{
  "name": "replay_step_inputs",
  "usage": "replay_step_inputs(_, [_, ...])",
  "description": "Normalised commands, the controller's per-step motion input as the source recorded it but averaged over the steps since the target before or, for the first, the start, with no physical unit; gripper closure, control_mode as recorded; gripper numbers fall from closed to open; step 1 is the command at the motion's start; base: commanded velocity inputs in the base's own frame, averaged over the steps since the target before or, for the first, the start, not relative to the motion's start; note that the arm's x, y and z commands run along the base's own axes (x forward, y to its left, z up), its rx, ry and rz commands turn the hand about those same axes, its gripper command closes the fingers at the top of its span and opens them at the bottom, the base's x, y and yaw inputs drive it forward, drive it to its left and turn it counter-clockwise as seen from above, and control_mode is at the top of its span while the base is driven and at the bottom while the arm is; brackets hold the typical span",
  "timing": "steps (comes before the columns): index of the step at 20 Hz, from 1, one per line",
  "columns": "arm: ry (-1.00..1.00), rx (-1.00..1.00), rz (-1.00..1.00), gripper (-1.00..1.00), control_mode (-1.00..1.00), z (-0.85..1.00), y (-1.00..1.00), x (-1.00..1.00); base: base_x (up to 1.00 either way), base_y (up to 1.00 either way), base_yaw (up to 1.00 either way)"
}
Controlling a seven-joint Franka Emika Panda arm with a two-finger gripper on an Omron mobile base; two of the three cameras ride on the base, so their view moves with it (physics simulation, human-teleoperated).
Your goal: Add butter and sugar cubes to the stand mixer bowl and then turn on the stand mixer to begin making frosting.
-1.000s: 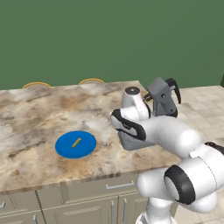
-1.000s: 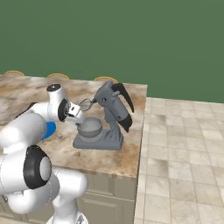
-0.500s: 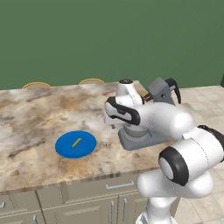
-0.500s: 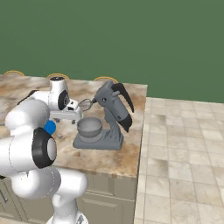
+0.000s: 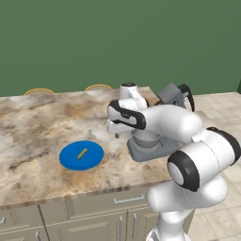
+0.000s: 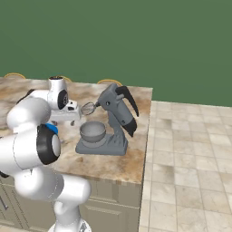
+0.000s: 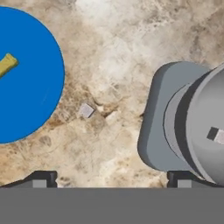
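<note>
Gripper (image 7: pixel 109 179): hovering with jaws spread wide, holding nothing.
Butter (image 7: pixel 7 64): lying on blue plate (image 7: pixel 30 100).
Sugar cubes: one (image 7: pixel 86 110) sitting on counter (image 7: pixel 118 52) between plate and stand mixer (image 6: pixel 113 118); another (image 7: pixel 217 135) lying inside stand mixer bowl (image 7: pixel 205 109).

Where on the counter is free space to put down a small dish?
Free: the wide marble stretch left of and behind the blue plate. Crowded: the gap between plate and stand mixer base, where a sugar cube lies and the open claw hovers.

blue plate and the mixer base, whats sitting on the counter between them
In the hand view, one sugar cube lies on the marble counter between the blue plate and the stand mixer base, touching neither.
</note>
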Motion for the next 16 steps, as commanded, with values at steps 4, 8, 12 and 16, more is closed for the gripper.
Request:
replay_step_inputs(4, [-0.03,0.00,0.19,-1.00,-1.00,-0.05,0.17,0.00,0.00,0.00,0.00])
replay_step_inputs(8, [-0.01,0.00,0.22,-1.00,-1.00,-0.09,0.03,0.00,0.00,0.00,0.00])
replay_step_inputs(12, [0.00,0.00,0.26,-1.00,-1.00,-0.12,0.00,0.00,0.00,0.00,0.00])
replay_step_inputs(16, [0.00,0.01,0.26,-1.00,-1.00,-0.13,0.00,0.00,0.00,0.00,0.00])
